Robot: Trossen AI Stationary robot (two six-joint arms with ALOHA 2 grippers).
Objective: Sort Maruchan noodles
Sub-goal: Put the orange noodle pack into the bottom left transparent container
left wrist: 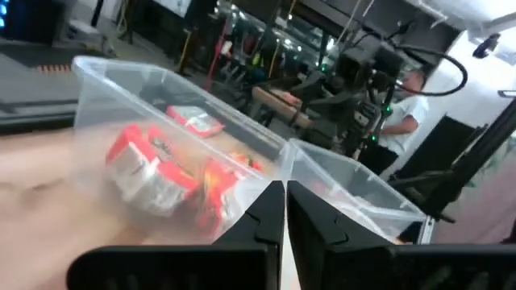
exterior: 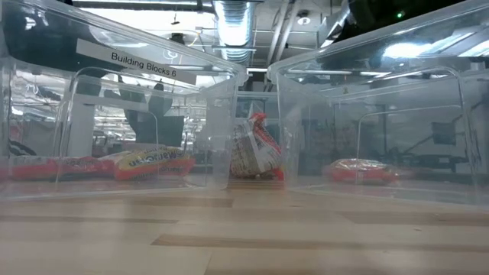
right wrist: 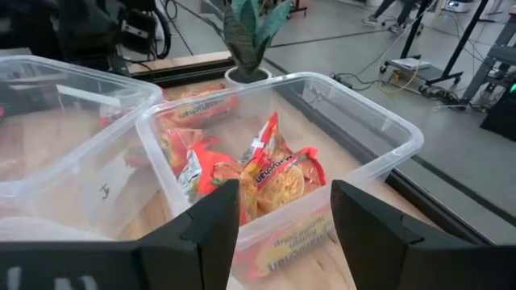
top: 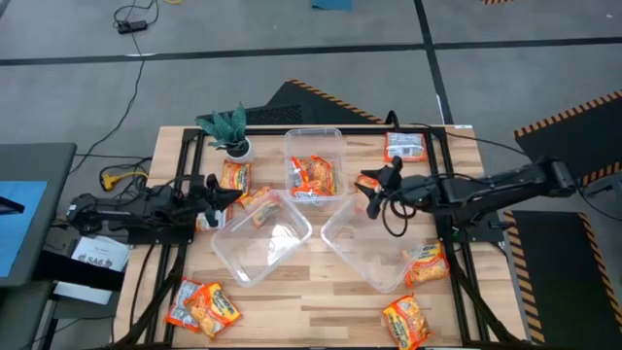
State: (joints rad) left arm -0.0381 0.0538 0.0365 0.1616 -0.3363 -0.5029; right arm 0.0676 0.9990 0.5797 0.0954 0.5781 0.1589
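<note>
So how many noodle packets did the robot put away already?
A few noodle packets already lie in the far tub. Nothing is in hand: the right gripper hangs open beside that tub, and the left gripper is shut and empty. Loose packets remain around the table; the two nearer tubs look empty.
</note>
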